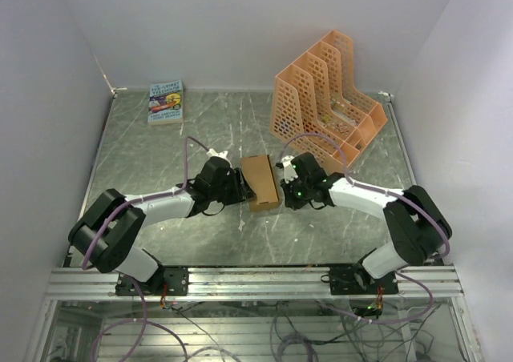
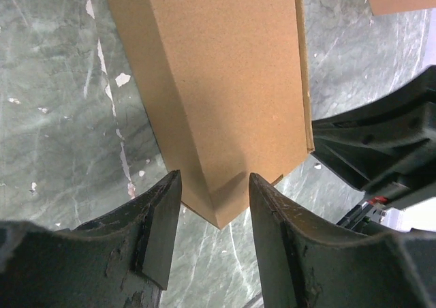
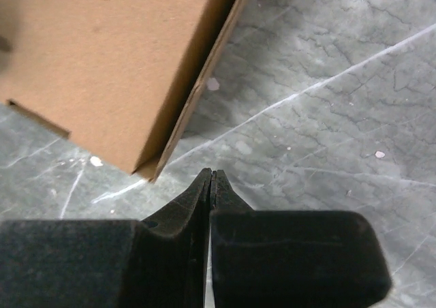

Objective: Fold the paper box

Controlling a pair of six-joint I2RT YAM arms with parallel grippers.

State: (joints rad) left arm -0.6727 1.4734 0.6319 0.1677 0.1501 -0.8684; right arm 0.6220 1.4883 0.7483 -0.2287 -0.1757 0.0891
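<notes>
Left end effector point(image 2: 214, 178) parted astride the paper box point(image 2: 225, 83) corner; right end effector point(image 3: 211, 175) clenched empty just beside it.

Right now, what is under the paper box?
The paper box sits on the grey marbled table. Bare tabletop shows along its visible edges, with nothing poking out. The patch directly beneath its base is covered by the cardboard, so it cannot be checked.

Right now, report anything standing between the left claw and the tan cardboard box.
Nothing visible does. The left claw is open, and a corner of the plain tan cardboard box sits between its fingers. The shut right claw sits on the box's far side, out of the path.
</notes>
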